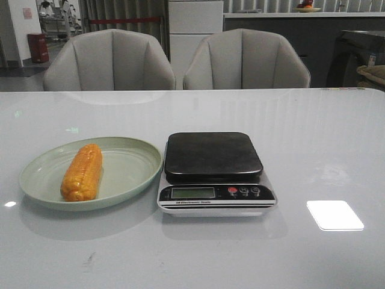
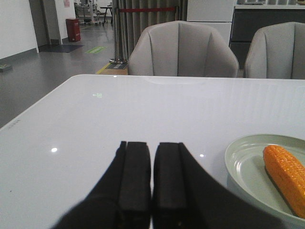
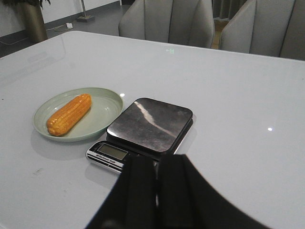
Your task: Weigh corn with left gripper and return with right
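Scale (image 1: 216, 173) display unreadable

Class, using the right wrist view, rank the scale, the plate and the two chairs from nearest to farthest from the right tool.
1. Scale: just ahead of the right tool, its display end closest.
2. Plate: left of the scale, a little farther from the tool, holding the corn.
3. Chairs: beyond the table's far edge; the two are too close to call.
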{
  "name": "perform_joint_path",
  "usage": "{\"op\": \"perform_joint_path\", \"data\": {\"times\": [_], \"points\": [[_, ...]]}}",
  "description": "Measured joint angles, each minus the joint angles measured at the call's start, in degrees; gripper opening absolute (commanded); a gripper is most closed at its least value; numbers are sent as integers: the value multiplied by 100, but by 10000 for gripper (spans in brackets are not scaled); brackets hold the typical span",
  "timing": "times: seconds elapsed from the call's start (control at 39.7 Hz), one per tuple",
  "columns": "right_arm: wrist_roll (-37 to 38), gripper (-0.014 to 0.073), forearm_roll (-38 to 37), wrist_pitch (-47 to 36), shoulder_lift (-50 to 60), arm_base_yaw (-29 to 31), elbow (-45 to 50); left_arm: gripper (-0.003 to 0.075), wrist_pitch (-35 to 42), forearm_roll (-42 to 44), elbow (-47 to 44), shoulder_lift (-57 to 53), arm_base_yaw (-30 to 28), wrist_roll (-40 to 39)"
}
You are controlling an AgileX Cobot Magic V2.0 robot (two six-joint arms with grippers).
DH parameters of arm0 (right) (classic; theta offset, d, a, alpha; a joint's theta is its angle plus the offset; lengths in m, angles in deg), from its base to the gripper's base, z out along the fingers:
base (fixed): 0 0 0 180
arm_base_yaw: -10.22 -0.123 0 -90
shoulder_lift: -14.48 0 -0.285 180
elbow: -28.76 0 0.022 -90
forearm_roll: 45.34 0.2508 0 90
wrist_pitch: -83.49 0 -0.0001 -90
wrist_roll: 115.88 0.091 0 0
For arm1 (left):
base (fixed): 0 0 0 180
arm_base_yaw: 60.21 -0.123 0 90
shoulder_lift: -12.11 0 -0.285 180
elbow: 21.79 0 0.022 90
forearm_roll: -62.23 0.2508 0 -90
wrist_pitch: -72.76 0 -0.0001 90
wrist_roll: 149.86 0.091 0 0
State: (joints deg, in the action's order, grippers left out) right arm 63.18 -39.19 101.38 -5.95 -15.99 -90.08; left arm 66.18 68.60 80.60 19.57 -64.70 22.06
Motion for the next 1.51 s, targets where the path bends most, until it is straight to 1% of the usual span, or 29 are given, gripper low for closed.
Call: {"op": "perform_joint_path", "data": {"times": [0.66, 0.76, 0.86, 0.98, 1.11, 1.18, 1.26, 1.36, 1.51], "points": [[0, 155, 0, 0, 0, 0, 0, 113, 0, 0, 0, 0, 0, 0], [0, 155, 0, 0, 0, 81, 52, 113, 0, 0, 0, 0, 0, 0], [0, 155, 8, -11, 37, 398, 158, 113, 0, 0, 0, 0, 0, 0], [0, 155, 8, -195, 261, 1065, 386, 113, 0, 0, 0, 0, 0, 0], [0, 155, -169, -442, 712, 1647, 766, 113, 0, 0, 0, 0, 0, 0], [0, 155, -317, -573, 1025, 1890, 1051, 113, 0, 0, 0, 0, 0, 0], [0, 155, -366, -722, 1262, 1998, 1311, 113, 0, 0, 0, 0, 0, 0], [0, 155, -394, -1054, 1318, 2032, 1675, 113, 13, 0, 0, 0, 0, 0], [94, 155, -398, -1549, 1318, 2032, 1754, 113, 13, 0, 0, 0, 0, 0]]}}
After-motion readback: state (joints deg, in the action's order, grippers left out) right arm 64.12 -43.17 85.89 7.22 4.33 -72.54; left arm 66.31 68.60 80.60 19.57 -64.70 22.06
